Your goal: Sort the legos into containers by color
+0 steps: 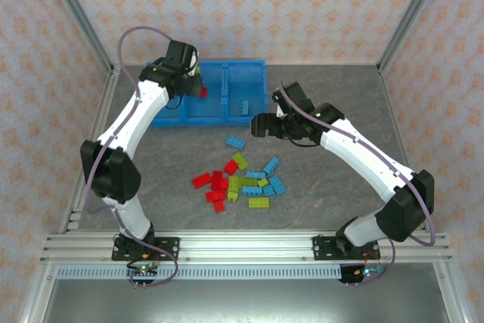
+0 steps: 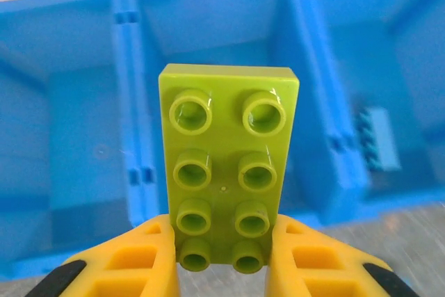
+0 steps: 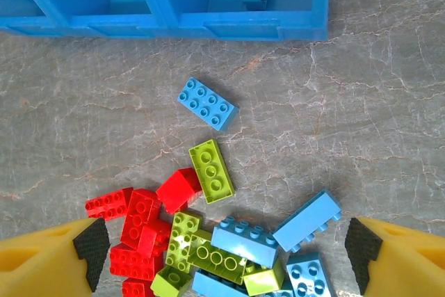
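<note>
1. Left tool [image 2: 222,241]: closed tight on the lower end of 1 lime green brick [image 2: 226,144], studs facing the wrist camera, held above the containers [image 1: 227,66].
2. Containers: 3 joined blue compartments at the far side of the worktop [image 1: 340,96]; 1 light blue brick [image 1: 244,107] lies in the right compartment.
3. Right tool [image 3: 222,248]: jaws spread wide, holding nothing, hanging over the legos [image 1: 240,183].
4. Legos: red, lime green and light blue, heaped mid-worktop between the 2 arms.
</note>
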{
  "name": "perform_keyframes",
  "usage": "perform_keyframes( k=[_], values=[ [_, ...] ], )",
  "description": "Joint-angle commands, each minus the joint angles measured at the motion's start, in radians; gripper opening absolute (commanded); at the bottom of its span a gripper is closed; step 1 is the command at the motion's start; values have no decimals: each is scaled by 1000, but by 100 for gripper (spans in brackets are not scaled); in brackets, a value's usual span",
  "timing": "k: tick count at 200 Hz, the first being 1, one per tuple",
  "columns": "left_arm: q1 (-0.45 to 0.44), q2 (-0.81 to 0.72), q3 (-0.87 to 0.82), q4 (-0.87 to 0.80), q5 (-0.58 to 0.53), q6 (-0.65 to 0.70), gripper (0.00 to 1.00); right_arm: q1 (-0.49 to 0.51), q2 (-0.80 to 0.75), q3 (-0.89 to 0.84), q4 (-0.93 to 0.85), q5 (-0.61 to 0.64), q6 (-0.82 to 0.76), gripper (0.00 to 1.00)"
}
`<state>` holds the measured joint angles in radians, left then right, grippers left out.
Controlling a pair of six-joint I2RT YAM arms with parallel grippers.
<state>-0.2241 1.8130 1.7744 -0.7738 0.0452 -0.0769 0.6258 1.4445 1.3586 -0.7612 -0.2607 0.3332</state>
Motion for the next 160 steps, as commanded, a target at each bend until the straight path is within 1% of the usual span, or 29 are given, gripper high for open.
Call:
perform_keyframes(
  k=[1, 14, 37, 57, 74, 97, 114, 160],
  values=[
    [58, 90, 55, -8, -57, -90, 17, 5, -35, -12, 12, 28, 10, 90],
    [97, 171, 101, -18, -58, -115, 17, 5, -44, -17, 7, 32, 10, 90],
    [143, 255, 157, -19, -73, -128, 17, 5, -56, -27, 4, 39, 10, 90],
    [176, 302, 168, -1, -85, -140, 17, 5, -62, -36, 9, 41, 10, 90],
    [196, 330, 174, 4, -67, -152, 18, 5, -59, -36, 9, 40, 12, 90],
    [203, 347, 172, 7, -53, -156, 20, 5, -56, -34, 14, 36, 12, 90],
    [208, 354, 165, 13, -44, -164, 23, 5, -54, -30, 14, 34, 15, 90],
    [225, 361, 184, -4, -18, -181, 35, 5, -53, -21, 9, 34, 16, 90]
  ],
)
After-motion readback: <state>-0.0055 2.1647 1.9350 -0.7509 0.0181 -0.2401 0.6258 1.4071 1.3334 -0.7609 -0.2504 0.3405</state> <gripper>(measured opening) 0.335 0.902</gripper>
